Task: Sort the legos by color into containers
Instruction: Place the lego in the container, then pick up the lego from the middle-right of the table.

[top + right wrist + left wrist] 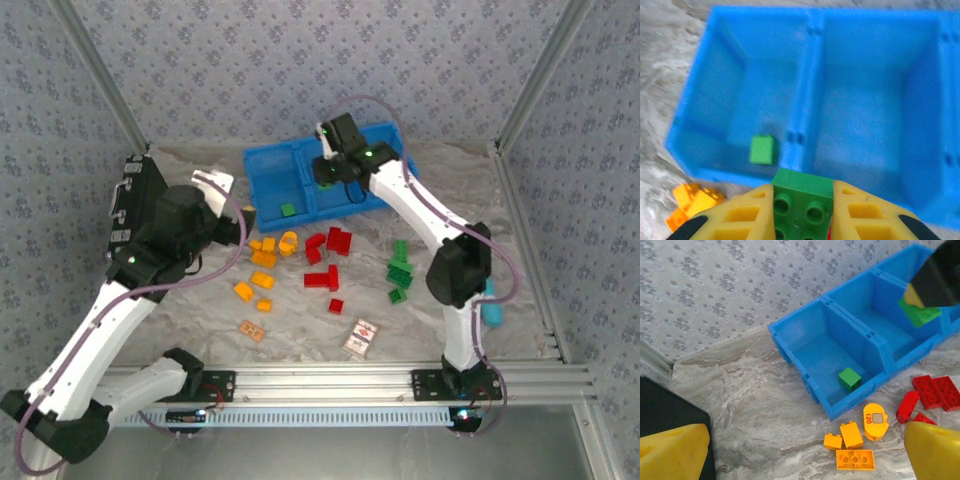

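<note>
The blue bin point(270, 165) with three compartments stands at the back of the table. A green brick point(849, 378) lies in its left compartment. My right gripper point(802, 212) is shut on another green brick point(802, 192) and hangs over the bin point(810, 90) near its middle compartment. Loose legos lie in front of the bin: orange bricks point(265, 255), red bricks point(325, 255) and green bricks point(400, 265). My left gripper point(805, 460) is open above the table, left of the orange bricks point(855, 459), holding nothing.
A red-and-white card point(361, 338) and a small tan tile point(251, 330) lie near the front edge. A teal object point(493, 312) sits by the right arm. A black box point(135, 200) stands at the far left. Metal frame posts bound the table.
</note>
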`<move>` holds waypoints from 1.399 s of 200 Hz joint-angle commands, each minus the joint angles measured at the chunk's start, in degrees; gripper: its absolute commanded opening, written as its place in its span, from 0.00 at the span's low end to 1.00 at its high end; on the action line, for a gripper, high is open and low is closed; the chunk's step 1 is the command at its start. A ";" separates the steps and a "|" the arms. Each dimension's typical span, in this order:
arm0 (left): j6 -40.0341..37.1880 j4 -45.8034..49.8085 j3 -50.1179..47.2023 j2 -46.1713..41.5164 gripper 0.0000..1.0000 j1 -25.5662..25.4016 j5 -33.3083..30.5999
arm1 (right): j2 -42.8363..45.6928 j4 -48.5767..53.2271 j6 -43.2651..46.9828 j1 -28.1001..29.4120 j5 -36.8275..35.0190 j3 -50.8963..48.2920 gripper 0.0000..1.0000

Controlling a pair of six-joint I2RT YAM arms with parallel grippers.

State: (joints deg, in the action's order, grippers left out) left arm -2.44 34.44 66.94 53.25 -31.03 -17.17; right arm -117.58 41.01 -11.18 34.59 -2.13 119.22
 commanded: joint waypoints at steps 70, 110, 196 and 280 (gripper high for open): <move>5.20 4.15 -4.61 -5.74 1.00 0.90 -1.27 | -26.54 3.12 5.42 3.77 0.98 29.67 0.30; 5.73 5.38 -5.74 -5.75 1.00 0.97 -1.52 | -27.39 3.41 5.63 3.69 1.82 30.13 0.40; 2.97 1.82 -3.84 0.88 1.00 0.97 -0.24 | 0.81 1.05 8.14 2.65 -3.11 -6.12 0.59; 2.27 -1.18 -1.07 7.32 1.00 0.97 5.46 | 29.28 1.67 -5.05 -10.61 -6.54 -48.70 0.77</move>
State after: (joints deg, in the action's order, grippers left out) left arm 0.67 35.29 62.50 59.37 -30.33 -14.33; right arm -90.43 41.71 -10.55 25.45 -6.74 75.77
